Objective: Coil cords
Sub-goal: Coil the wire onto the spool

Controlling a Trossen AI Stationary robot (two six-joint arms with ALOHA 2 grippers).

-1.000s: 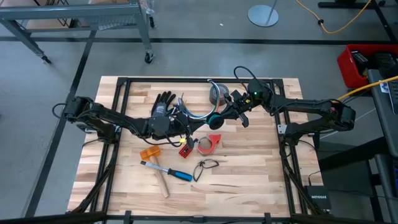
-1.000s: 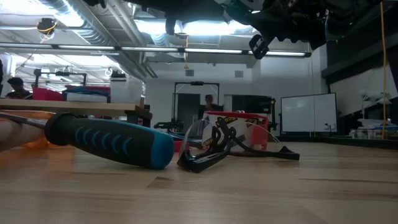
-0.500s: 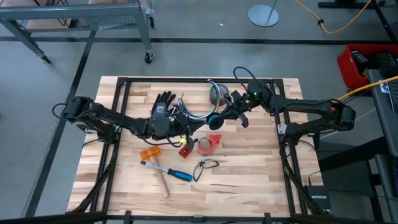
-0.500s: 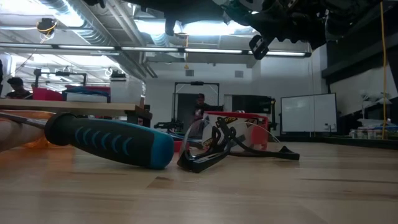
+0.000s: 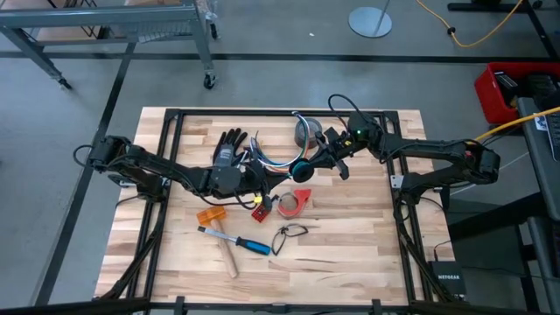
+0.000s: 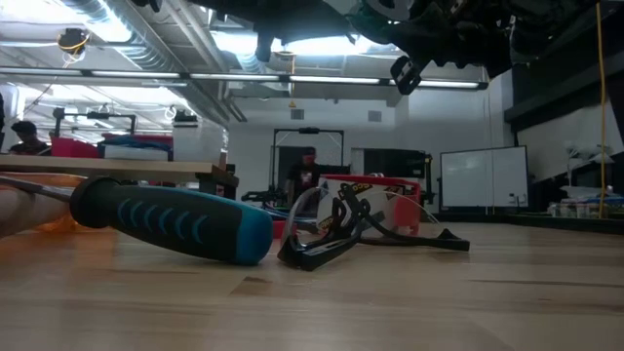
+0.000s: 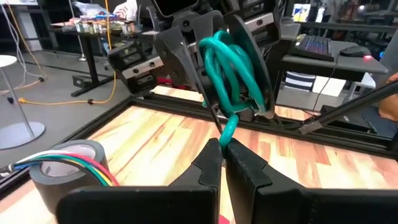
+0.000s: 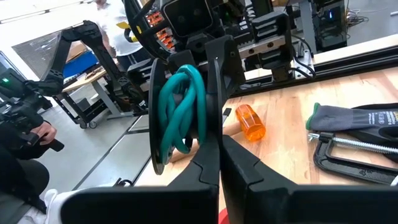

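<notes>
The multicoloured wires lie loose beside the black glove. In the left wrist view they run over the grey tape roll, and no gripper touches them. Between my grippers at mid-table is a teal cord coil, wound between two dark curved plates. My left gripper is shut on the coil's loose end. My right gripper is shut on one plate's edge. The coil is off the table. My left gripper pinches the teal cord's loose end between its two fingertips, coming level from the table's left. The short stretch of cord runs from the fingertips up into the coil. My right gripper pinches the thin dark edge of one plate beside the teal windings, coming level from the table's right. The coil stands on edge just beyond the fingers, clear of the table.
Near the table's front lie a blue-handled screwdriver, an orange piece, a red tape dispenser, a small red piece and a thin black loop. The grey tape roll stands at the far side. People show in the room behind.
</notes>
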